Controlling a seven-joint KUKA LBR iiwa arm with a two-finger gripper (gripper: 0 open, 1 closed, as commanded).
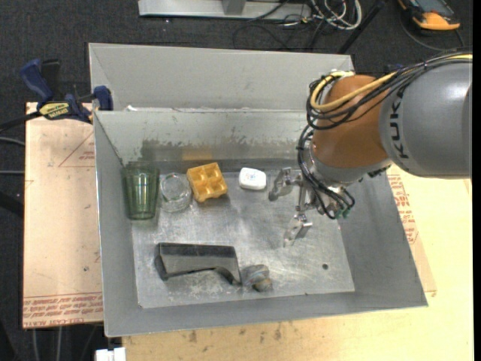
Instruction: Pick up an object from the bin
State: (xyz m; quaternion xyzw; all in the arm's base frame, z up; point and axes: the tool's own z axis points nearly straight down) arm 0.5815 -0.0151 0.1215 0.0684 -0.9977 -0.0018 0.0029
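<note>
- Currently at the approach stage, by my read: gripper (290, 207) hangs low over bare floor of the bin (319, 269), approx 3 o'clock from bin centre (12 = far wall). Nothing picked yet.
- Fingers spread apart, one toward 11 o'clock, the other toward 5, w/ nothing btwn them.
- Nearest obj is a small white oval thing (252, 178), just beside the gripper at its 10 o'clock, lying flat near the far wall. It's not btwn the fingers, so it's only the likeliest candidate, not a sure target.
- Its long axis runs approx 9–3 o'clock, w/ a slight dip toward 4. No clear front or back end, so which way it "points" can't be told.
- Other objs sit further out toward 9 o'clock: yellow studded block (207, 182), clear glass (174, 192), then green glass (140, 193), upright.
- Dark angled bracket (197, 260) lies at approx 7 o'clock near the front wall, w/ a grey lump (258, 277) just beside its right end.
- Next move, if the white thing is the pick:
  - shift toward 10 o'clock and centre over it
  - turn wrist so fingers close across the short axis (12–6)
  - descend, then close
- Far wall is near, so little room on the 12 o'clock side. Rounded shell may slip. Both are judgement only.
</note>
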